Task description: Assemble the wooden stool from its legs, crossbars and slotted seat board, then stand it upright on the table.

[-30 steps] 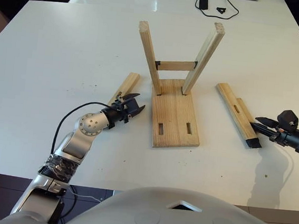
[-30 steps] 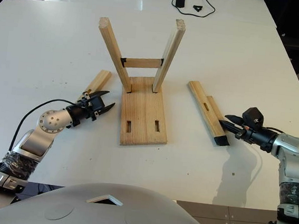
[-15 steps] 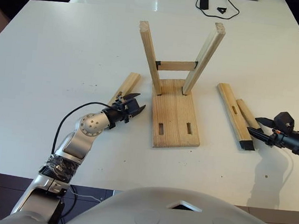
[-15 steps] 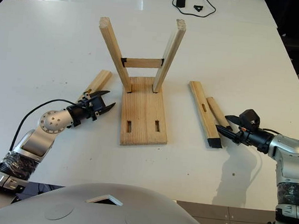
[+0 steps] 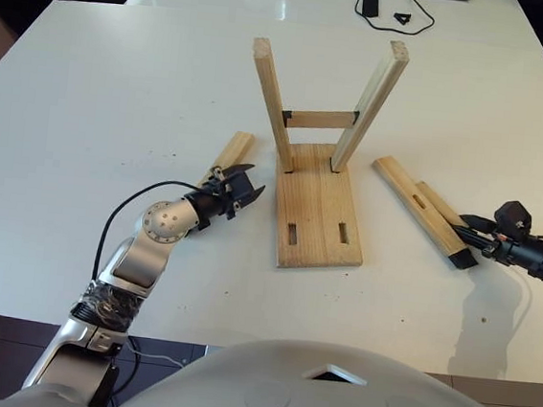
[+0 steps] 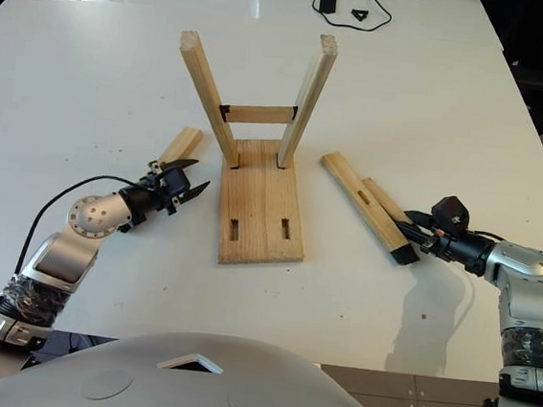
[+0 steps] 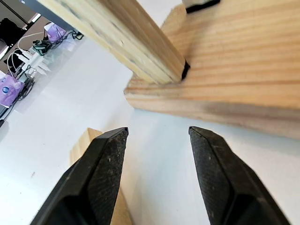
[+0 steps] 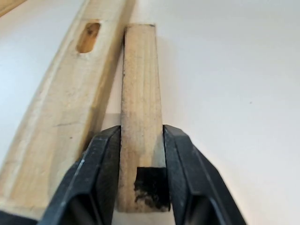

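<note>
Although the seat board (image 5: 317,208) lies flat on the counter (image 5: 118,102) with one leg frame already in, the stool looks about half built. Two legs (image 5: 272,103) (image 5: 369,105) stand up out of the board's far slots, leaning slightly apart and tied together by a crossbar (image 5: 320,120). The two near slots (image 5: 292,233) (image 5: 343,233) are still empty.

The second frame's parts are all loose on the counter. To the right of the board lie a slotted leg (image 5: 411,200) and, just beside it, a shorter crossbar (image 8: 140,84). The right jaws are pinching this crossbar at its dark-tipped near end, one on each side, while it rests flat on the counter. Its tenon is not yet in the leg's slot. To the left of the board lies another loose leg (image 5: 233,150). The left jaws hover spread and holding nothing between that leg and the board's left edge, beside its far half.

By my reckoning, the remaining work is to seat the crossbar in both loose legs, press that frame into the near slots, then flip the stool onto its feet.
</note>
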